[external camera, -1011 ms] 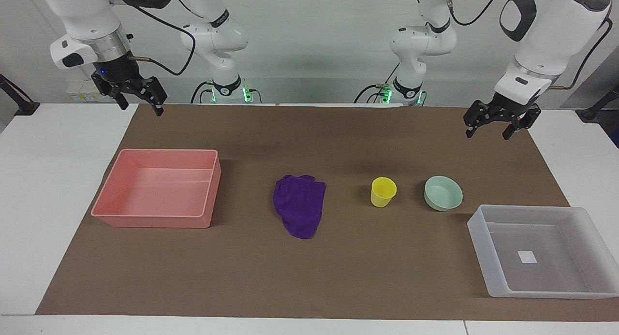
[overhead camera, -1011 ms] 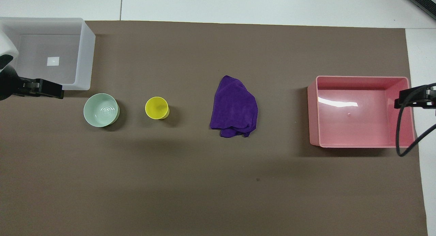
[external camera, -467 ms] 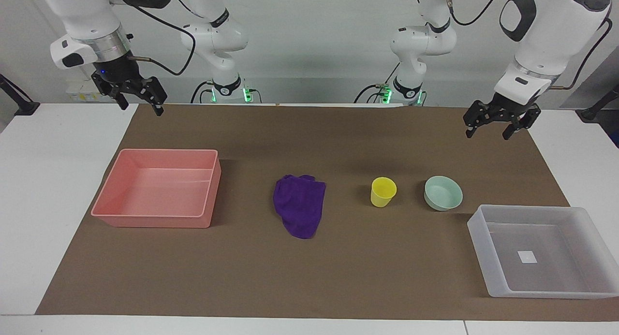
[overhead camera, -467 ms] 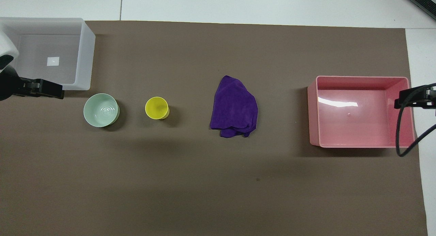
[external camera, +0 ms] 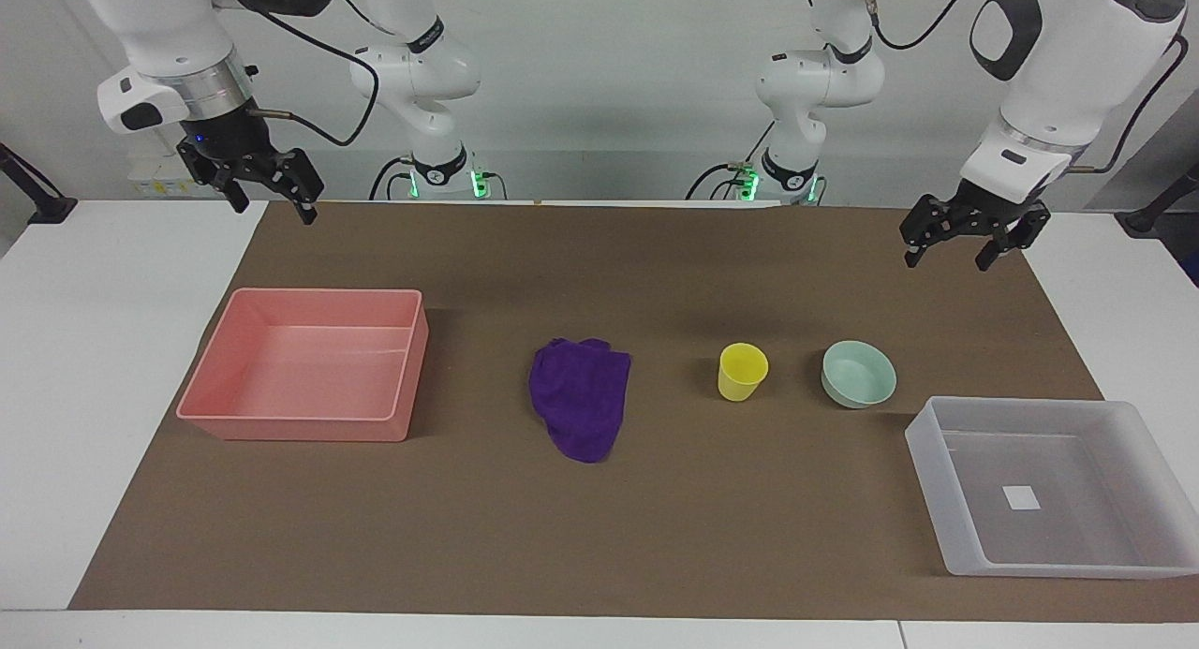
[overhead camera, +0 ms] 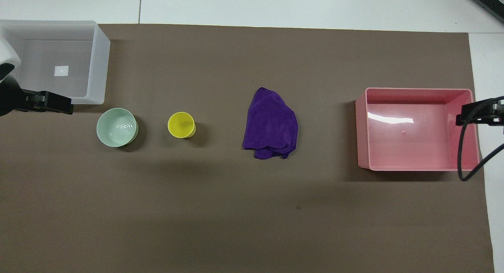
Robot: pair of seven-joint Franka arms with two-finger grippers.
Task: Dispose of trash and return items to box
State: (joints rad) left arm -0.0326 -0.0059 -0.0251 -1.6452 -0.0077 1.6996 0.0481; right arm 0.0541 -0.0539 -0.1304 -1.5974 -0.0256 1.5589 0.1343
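Nothing done yet, by the look of it: three pieces out on the brown mat [external camera: 468, 537], none put away. Purple rag [external camera: 581, 410] crumpled mid-table, untouched. Yellow cup [external camera: 743, 371] upright beside it toward the left arm's end, then mint-green bowl [external camera: 858, 374] just past the cup, close to the corner of the translucent box [external camera: 937, 480]. Box parked at the left arm's end near the table's edge farthest from the robots, only a white label [external camera: 1021, 497] on its floor. Pink tray [external camera: 304, 424] at the right arm's end, bare inside too. Everything left, then: rag to dispose of, presumably into the pink tray; cup and bowl to go in the box.

Now the jaws. Left gripper [external camera: 957, 248] up in the air over the mat's corner at the robots' edge, fingers spread apart, holding nothing, touching nothing. Right gripper [external camera: 272, 198] high over the mat's other corner at the robots' edge, fingers likewise parted, likewise bare. Both arms waiting.
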